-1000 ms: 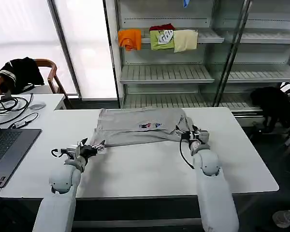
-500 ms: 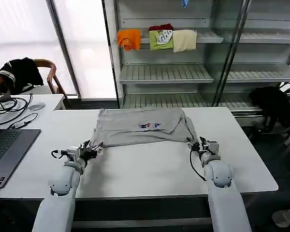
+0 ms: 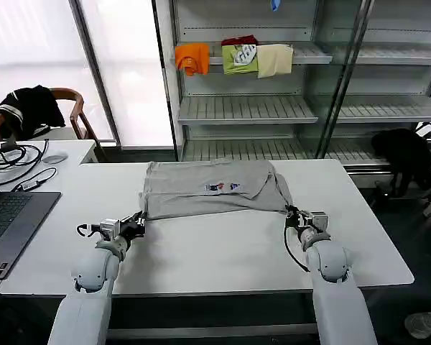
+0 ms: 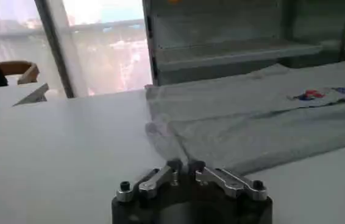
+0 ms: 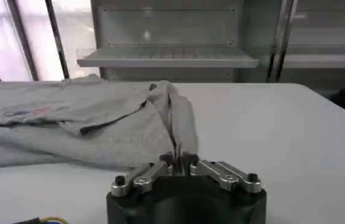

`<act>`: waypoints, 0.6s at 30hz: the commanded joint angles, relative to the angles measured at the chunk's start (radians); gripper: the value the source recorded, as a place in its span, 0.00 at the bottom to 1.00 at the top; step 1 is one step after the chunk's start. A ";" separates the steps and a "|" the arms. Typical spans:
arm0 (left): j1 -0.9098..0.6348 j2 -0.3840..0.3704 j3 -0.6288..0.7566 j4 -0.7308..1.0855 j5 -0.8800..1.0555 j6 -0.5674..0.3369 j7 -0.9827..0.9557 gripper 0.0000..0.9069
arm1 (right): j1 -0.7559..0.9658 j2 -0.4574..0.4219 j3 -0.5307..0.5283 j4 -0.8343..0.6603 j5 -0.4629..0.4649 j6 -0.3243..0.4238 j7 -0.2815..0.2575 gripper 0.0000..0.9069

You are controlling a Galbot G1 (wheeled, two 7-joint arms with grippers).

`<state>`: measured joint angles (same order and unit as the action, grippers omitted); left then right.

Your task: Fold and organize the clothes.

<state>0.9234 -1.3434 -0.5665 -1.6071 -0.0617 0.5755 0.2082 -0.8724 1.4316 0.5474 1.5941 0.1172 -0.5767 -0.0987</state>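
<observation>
A light grey shirt lay partly folded across the far middle of the white table, its small multicoloured print facing up near the centre. Its near edge ran roughly straight from left to right, and a folded flap lay over the right part, ending in a bunched strip at the right edge.

The left gripper sat low over the table at the shirt's near left corner. In the left wrist view, its fingers were drawn close together with the tips at the hem of the shirt; a thin fold of grey cloth seemed to lie between them, though the grip itself could not be made out for certain.

The right gripper sat at the shirt's near right corner. In the right wrist view, its fingers were narrowed to a slit, and the bunched edge of the shirt ran right down into that slit, so it looked pinched on the cloth.

A laptop lay at the near left on a second table, with cables and a mouse farther back. A chair draped with a black garment stood at the far left. Behind the table stood shelves; on an upper one lay orange, green and cream folded cloths.
</observation>
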 commanded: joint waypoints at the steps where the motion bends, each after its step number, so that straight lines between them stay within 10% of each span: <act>1: 0.004 0.002 -0.010 -0.015 -0.013 0.001 0.005 0.00 | -0.009 -0.004 0.005 0.012 0.058 -0.003 0.002 0.00; 5: 0.018 0.028 -0.026 -0.028 -0.027 -0.011 0.013 0.00 | -0.026 -0.024 0.014 0.036 0.103 -0.002 0.016 0.00; 6: 0.022 0.036 -0.027 -0.028 -0.033 -0.015 0.013 0.00 | -0.026 -0.028 0.017 0.035 0.102 -0.002 0.010 0.38; 7: 0.024 0.040 -0.029 -0.028 -0.034 -0.018 0.015 0.00 | -0.026 -0.031 0.018 0.034 0.102 -0.001 0.006 1.00; 18: 0.039 0.027 -0.024 -0.029 -0.023 -0.040 0.031 0.00 | 0.020 -0.002 0.022 -0.061 0.106 0.128 -0.076 1.00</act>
<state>0.9564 -1.3223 -0.5870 -1.6313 -0.0821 0.5448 0.2309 -0.8614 1.4282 0.5663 1.5716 0.2001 -0.5134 -0.1347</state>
